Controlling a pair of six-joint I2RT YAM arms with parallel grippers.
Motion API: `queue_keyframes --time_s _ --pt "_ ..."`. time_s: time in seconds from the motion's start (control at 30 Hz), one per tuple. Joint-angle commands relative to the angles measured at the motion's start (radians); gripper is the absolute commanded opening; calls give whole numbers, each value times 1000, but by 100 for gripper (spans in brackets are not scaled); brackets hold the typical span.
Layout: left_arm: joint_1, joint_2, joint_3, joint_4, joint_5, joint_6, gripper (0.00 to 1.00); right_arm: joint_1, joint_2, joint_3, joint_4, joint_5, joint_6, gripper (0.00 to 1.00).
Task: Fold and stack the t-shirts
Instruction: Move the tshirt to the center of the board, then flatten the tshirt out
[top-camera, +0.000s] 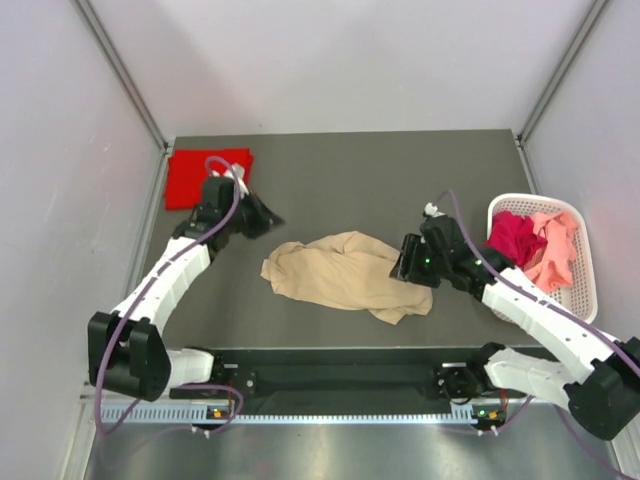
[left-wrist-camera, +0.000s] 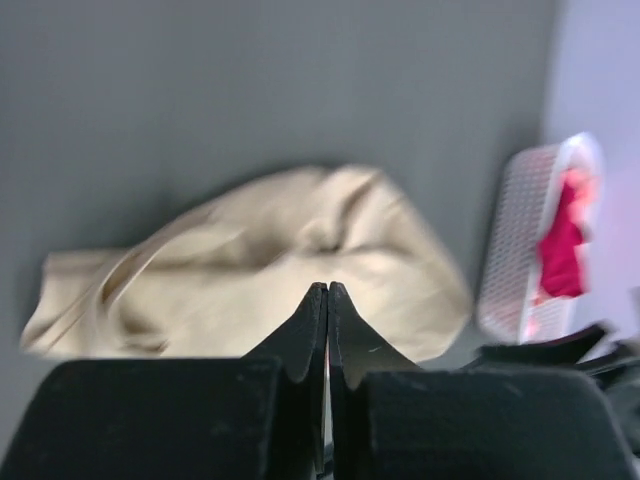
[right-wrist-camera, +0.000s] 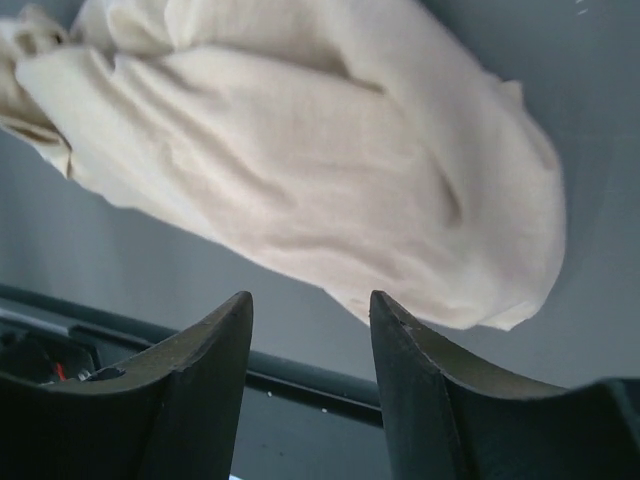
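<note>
A crumpled tan t-shirt (top-camera: 345, 272) lies in the middle of the grey table; it also shows in the left wrist view (left-wrist-camera: 250, 265) and the right wrist view (right-wrist-camera: 300, 160). A folded bright red t-shirt (top-camera: 197, 177) lies flat at the back left. My left gripper (top-camera: 270, 215) is shut and empty, to the left of the tan shirt (left-wrist-camera: 328, 290). My right gripper (top-camera: 405, 262) is open and empty just at the tan shirt's right end (right-wrist-camera: 310, 310). Dark red (top-camera: 514, 238) and pink (top-camera: 555, 248) shirts lie in the basket.
A white slotted plastic basket (top-camera: 588, 262) stands at the right edge of the table, next to the right arm. A black rail runs along the table's near edge (top-camera: 340, 380). White walls close in the table on three sides.
</note>
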Motion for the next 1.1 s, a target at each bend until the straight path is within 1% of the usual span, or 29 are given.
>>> queue_keyframes --time_s 0.0,0.13,0.17,0.2,0.23,0.27,0.3,0.33,0.37,0.47,0.5,0.53,0.57,0.63,0.7,0.87,1.07 --pt "-1 -25 144 51 9 -51 0 116 5 1 -1 32 33 51" --pt "-3 41 225 23 47 -33 0 181 54 0 8 26 45 52" --pt "-9 42 247 -4 52 34 0 187 71 -2 2 32 51 53" --pt "-25 39 255 -90 -18 73 0 192 76 -5 0 32 53 53" --pt "-33 24 255 -142 -75 104 19 196 77 -13 2 34 53 54" --pt "-38 10 218 -170 -110 148 31 198 74 -17 8 32 53 55" --pt "-44 -8 184 -195 -153 162 39 200 70 -23 12 31 53 55" --pt "-45 -46 116 -205 -166 177 45 198 67 -28 17 31 53 55" --pt "-50 -63 80 -215 -177 185 46 198 61 -28 23 31 53 56" --pt "-111 -106 -15 -250 -278 193 45 198 68 -27 49 19 44 56" --pt "-163 -107 -27 -256 -313 191 45 198 74 -27 63 17 40 56" --pt "-186 -99 -34 -277 -388 178 47 198 79 -19 69 17 37 56" --pt "-205 -85 -29 -287 -408 170 50 198 97 -14 74 11 33 56" --pt "-239 -29 -8 -316 -449 144 52 198 113 3 75 3 27 56" --pt "-265 39 11 -336 -483 132 52 198 117 4 80 0 22 56" --pt "-323 122 34 -339 -575 110 54 198 82 -26 101 17 17 56" --pt "-337 217 61 -290 -576 72 61 200 97 -36 124 5 1 56"
